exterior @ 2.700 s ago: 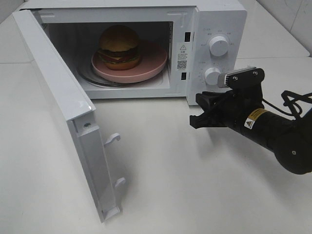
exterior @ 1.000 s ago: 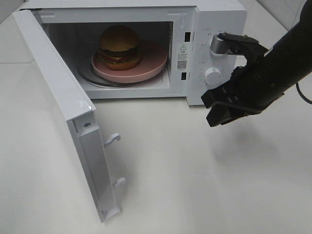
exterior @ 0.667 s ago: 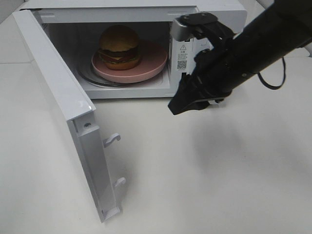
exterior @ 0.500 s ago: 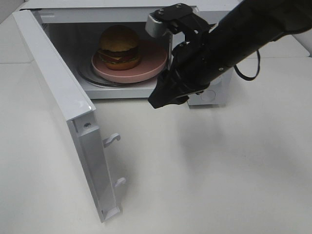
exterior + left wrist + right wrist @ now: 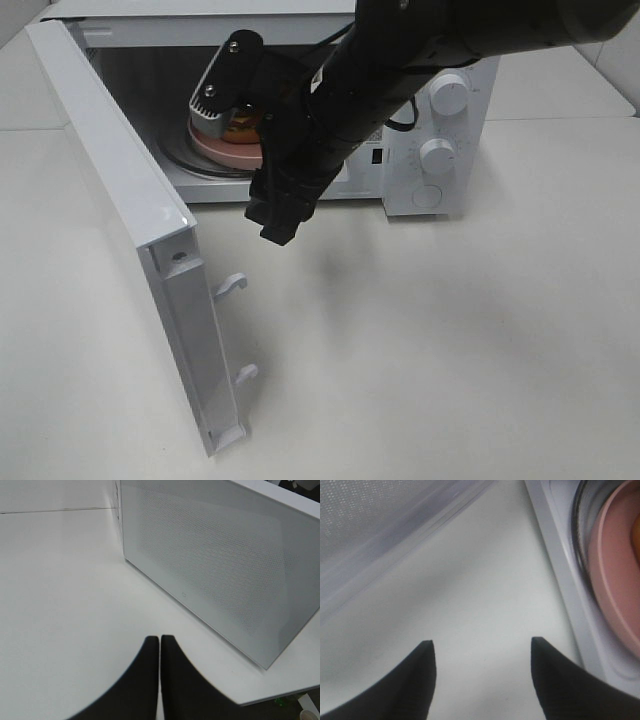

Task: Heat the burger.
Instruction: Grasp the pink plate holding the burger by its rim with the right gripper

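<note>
Clearance around right gripper between door and microwave sill

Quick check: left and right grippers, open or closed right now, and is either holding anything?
Left gripper: closed, holding nothing.
Right gripper: open, holding nothing.

Bright, even light; seemingly soft close-ups
</note>
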Controlling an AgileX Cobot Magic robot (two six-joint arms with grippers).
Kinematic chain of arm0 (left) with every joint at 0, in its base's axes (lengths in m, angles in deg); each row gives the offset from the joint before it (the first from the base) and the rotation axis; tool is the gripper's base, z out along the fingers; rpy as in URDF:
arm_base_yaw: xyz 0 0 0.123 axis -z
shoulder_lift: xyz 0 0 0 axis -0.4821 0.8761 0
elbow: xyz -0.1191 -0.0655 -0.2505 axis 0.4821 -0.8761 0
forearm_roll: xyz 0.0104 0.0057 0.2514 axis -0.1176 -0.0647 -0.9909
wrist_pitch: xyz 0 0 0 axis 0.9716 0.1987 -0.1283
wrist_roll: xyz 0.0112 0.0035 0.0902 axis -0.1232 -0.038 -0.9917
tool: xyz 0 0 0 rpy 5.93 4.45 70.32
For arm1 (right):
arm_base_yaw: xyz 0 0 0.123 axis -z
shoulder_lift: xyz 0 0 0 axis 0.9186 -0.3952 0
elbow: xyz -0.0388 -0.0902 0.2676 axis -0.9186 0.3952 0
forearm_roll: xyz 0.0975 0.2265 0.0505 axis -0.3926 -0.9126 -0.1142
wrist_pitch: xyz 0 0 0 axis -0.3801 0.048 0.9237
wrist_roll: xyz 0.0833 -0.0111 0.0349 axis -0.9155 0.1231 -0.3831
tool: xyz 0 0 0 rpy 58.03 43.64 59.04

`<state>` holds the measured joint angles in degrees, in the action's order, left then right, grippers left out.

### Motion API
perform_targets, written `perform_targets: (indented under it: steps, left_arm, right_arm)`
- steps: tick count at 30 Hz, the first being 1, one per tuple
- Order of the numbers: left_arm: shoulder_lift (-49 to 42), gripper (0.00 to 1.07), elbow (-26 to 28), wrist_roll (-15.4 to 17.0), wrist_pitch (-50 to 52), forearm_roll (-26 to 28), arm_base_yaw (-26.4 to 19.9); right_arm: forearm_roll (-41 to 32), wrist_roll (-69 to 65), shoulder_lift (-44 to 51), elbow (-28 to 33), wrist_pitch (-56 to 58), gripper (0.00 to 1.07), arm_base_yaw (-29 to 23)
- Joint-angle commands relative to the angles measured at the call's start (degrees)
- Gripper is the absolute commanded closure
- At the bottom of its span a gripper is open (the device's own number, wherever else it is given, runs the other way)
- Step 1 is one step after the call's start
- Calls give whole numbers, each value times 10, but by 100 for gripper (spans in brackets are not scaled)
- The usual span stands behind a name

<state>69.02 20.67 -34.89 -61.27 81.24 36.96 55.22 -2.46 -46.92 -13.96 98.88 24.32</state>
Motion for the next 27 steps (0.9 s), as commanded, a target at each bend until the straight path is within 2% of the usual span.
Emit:
perform_targets:
  steps: [1, 6, 7, 18, 27]
  left_arm:
    - [-3, 106, -2, 1, 7, 1, 0]
    - [-3, 106, -2, 1, 7, 1, 0]
    - [-3, 106, -2, 1, 7, 1, 0]
    - [-3, 106, -2, 1, 7, 1, 0]
    - [-3, 106, -2, 1, 7, 1, 0]
  right_arm:
    - [69, 10, -4, -11, -51, 48, -18]
    - [104, 10, -6, -11, -88, 42, -17]
    - [132, 10, -9, -11, -100, 41, -17]
    - [189, 1, -44, -44, -103, 41, -17]
    - [228, 1, -50, -45, -114, 43, -15]
